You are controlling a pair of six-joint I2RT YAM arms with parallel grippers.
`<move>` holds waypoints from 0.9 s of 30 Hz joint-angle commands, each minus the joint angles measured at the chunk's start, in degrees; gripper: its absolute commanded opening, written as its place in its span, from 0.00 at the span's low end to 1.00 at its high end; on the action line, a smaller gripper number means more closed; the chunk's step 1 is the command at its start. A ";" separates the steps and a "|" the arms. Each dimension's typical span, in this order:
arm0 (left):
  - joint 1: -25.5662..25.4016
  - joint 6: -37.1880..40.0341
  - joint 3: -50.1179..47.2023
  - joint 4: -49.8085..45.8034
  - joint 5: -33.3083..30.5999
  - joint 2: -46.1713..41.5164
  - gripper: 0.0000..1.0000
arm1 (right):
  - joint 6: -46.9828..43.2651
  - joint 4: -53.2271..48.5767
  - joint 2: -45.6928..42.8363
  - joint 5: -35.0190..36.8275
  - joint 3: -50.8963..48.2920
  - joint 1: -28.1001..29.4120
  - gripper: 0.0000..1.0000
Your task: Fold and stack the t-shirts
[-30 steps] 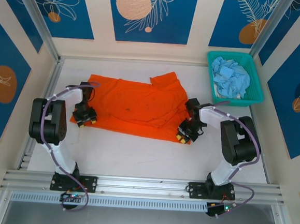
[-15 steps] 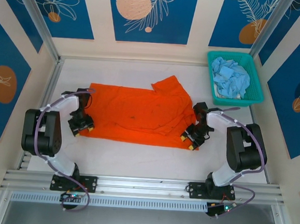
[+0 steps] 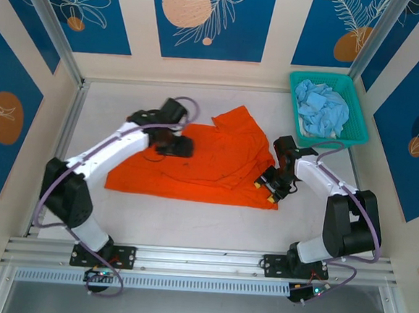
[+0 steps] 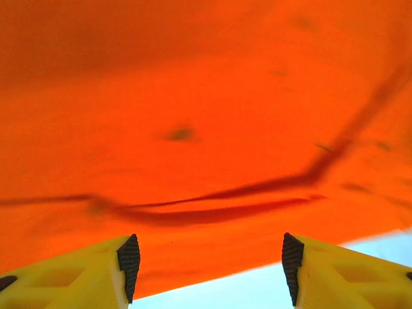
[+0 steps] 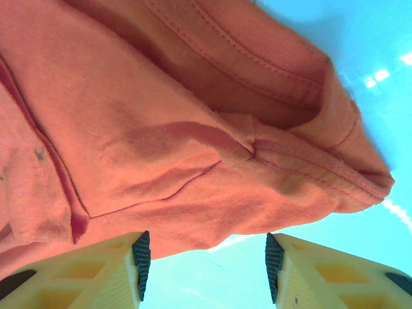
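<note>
Nearest, the two arm bases sit bolted to an aluminium rail along the table's front edge. Beyond it runs a bare strip of the white table.

Past that strip the orange t-shirt lies spread out and creased on the table top, its long lower edge towards the arms and a rumpled sleeve or corner poking up at its far right. The right gripper is low at the shirt's near right corner. On the right wrist camera the right gripper has its yellow fingers standing apart with nothing between the pads, and the stitched hem of the shirt lies just beyond them.

Farther in, the left arm reaches over the cloth, and the left gripper hangs above the shirt's upper middle. From the left wrist, that gripper is likewise parted and holds nothing, with wrinkled orange cloth past the tips.

At the far right corner stands a teal mesh basket. Inside it, pale blue t-shirts lie heaped and crumpled.

Behind everything rise cream walls with blue leaf-patterned panels and slanting aluminium posts.
</note>
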 commanded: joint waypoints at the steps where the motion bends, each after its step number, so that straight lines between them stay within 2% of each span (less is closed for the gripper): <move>1: -7.00 10.18 4.11 1.59 6.69 6.22 0.63 | -0.48 -1.85 -0.98 -1.02 -1.07 -0.43 0.53; 5: -13.32 14.43 10.62 1.93 11.93 14.57 0.65 | -0.81 0.14 -1.68 -4.29 -3.02 -1.30 0.52; 10: -18.46 18.13 19.48 -2.71 9.01 24.42 0.63 | -2.17 0.83 1.26 -5.52 -3.59 -2.30 0.49; 18: -18.97 18.92 23.78 -4.03 6.16 30.52 0.59 | -2.98 2.49 1.39 -7.53 -6.08 -4.77 0.48; 27: -18.97 20.24 24.82 -5.87 1.01 33.11 0.54 | -3.43 3.69 2.31 -8.75 -7.06 -5.79 0.47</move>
